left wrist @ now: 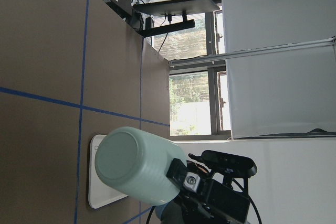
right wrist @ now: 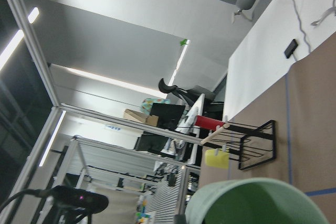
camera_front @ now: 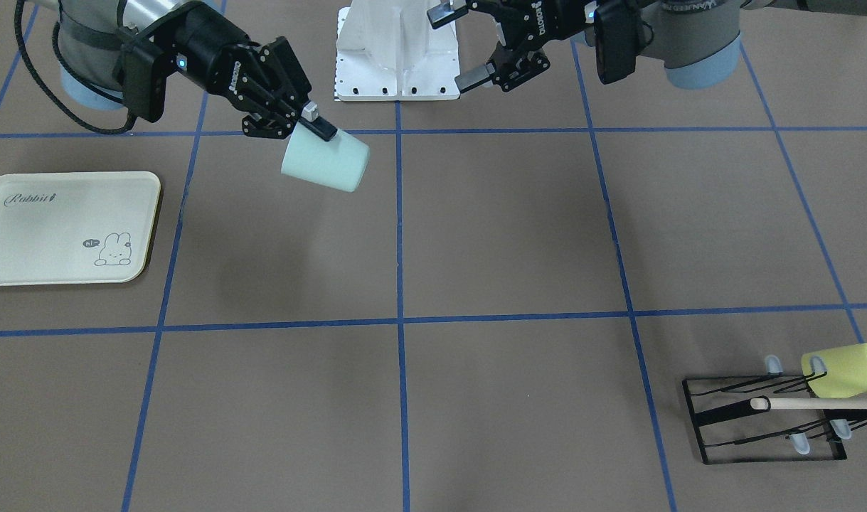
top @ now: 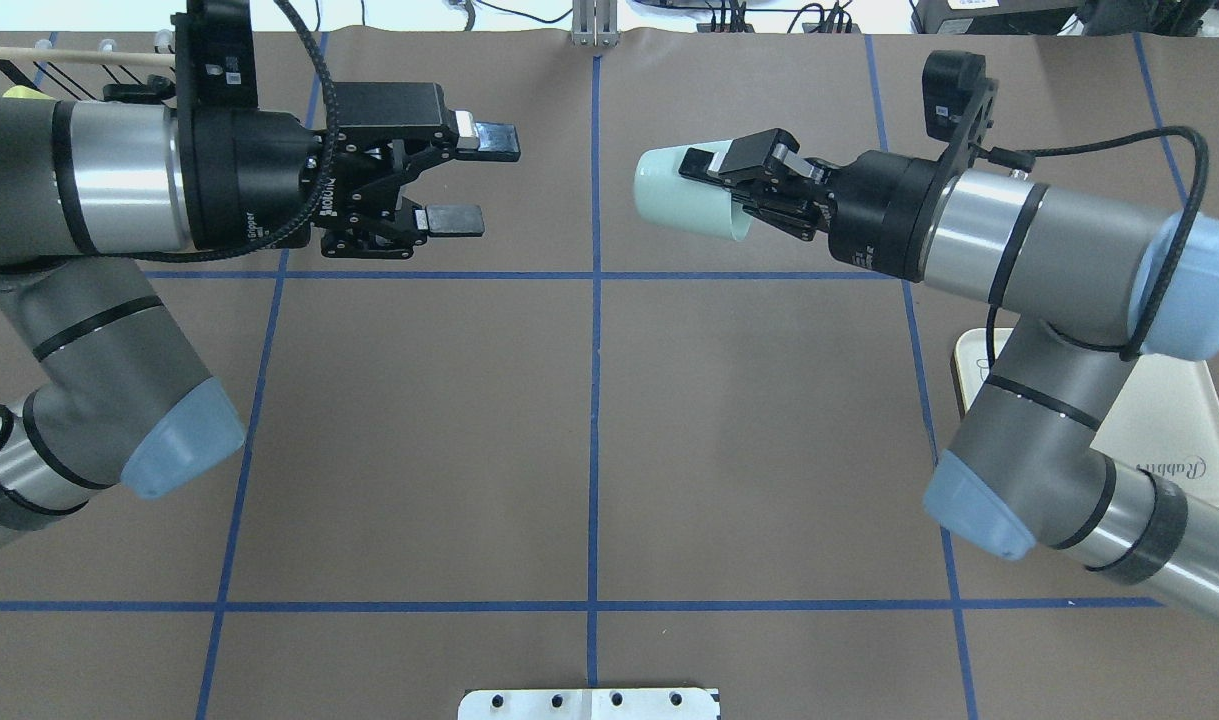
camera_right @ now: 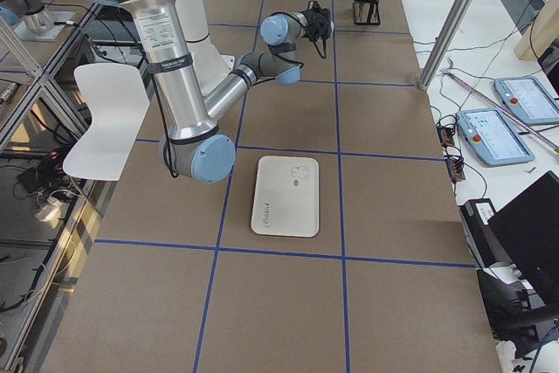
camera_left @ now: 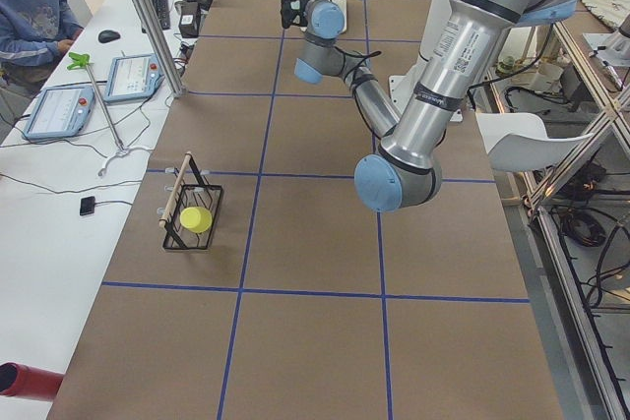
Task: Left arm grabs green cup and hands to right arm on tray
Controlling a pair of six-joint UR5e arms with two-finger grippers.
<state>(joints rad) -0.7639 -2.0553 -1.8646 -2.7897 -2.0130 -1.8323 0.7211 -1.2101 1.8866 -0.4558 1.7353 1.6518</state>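
Observation:
My right gripper (top: 717,178) is shut on the rim of the pale mint-green cup (top: 681,192) and holds it on its side in the air, base toward the left arm. In the front view the cup (camera_front: 326,162) hangs from the right gripper (camera_front: 312,124), right of the tray (camera_front: 63,227) and not over it. My left gripper (top: 474,180) is open and empty, facing the cup across a gap; it is at the top of the front view (camera_front: 456,46). The left wrist view shows the cup's base (left wrist: 137,165). The cream tray (top: 1169,430) lies partly under the right arm.
A black wire rack (camera_front: 767,419) with a wooden rod and a yellow-green cup (camera_front: 846,368) stands at the table's far left corner (camera_left: 192,213). A white mount plate (camera_front: 397,57) sits at the robot's base. An operator (camera_left: 34,7) sits beside the table.

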